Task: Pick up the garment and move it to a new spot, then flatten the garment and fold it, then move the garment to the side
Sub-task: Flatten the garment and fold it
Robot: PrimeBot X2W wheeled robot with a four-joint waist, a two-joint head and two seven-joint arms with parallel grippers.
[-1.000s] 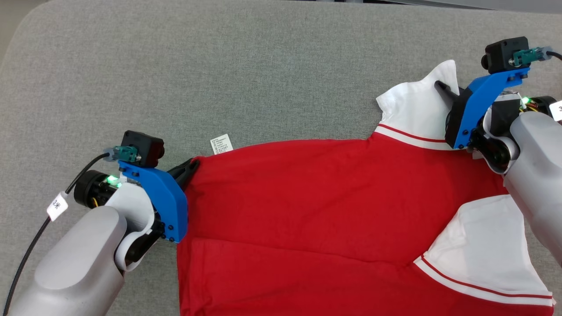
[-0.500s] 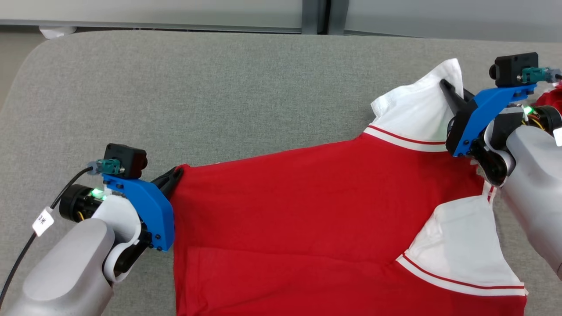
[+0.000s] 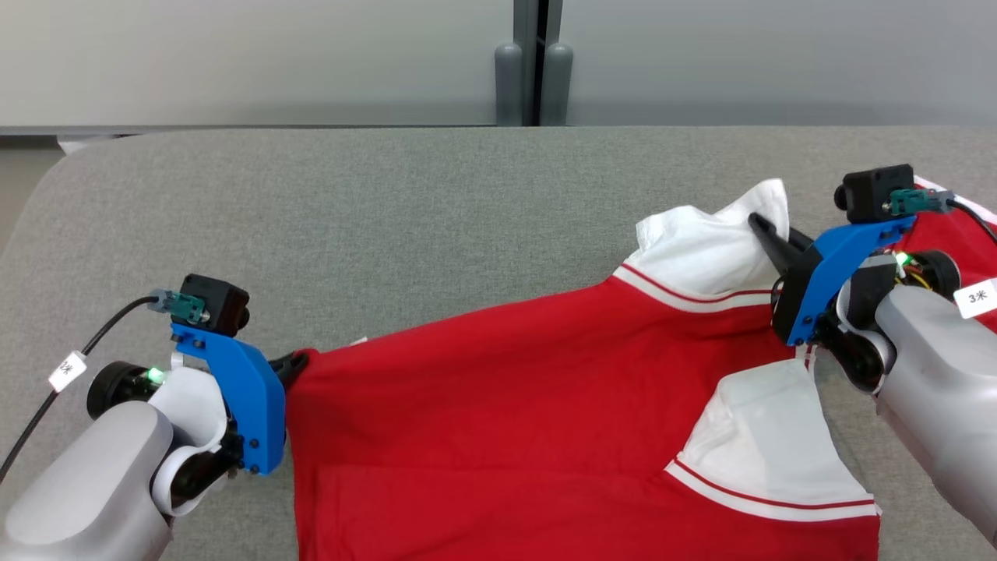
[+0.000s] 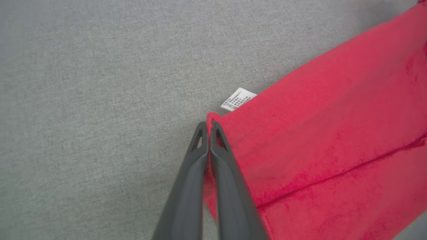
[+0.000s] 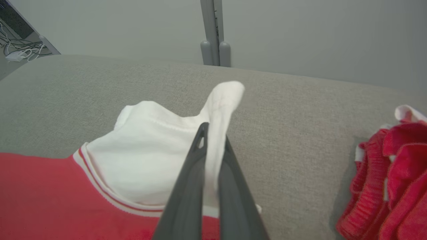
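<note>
A red garment (image 3: 506,421) with white sleeves lies spread on the grey table (image 3: 389,218). My left gripper (image 3: 294,364) is shut on its red hem corner, and the wrist view shows the fingertips (image 4: 201,133) pinching the fabric just below a small white label (image 4: 237,99). My right gripper (image 3: 759,226) is shut on the upper white sleeve (image 3: 701,249), which rises in a peak above the jaws (image 5: 222,100). The garment's top edge runs in a nearly straight line between the two grippers. A second white sleeve (image 3: 767,444) lies folded over the red body at lower right.
Bunched red ribbed fabric (image 5: 393,180) lies on the table right of my right gripper. A grey wall with a vertical post (image 3: 530,78) stands behind the table's far edge. Bare grey table stretches ahead of and left of the garment. Cables (image 5: 16,50) lie beyond the far left corner.
The head camera has tilted up, bringing the wall into view. My left jaws have closed fully on the hem corner. The garment edge between the grippers looks straighter, and the label is mostly hidden.
</note>
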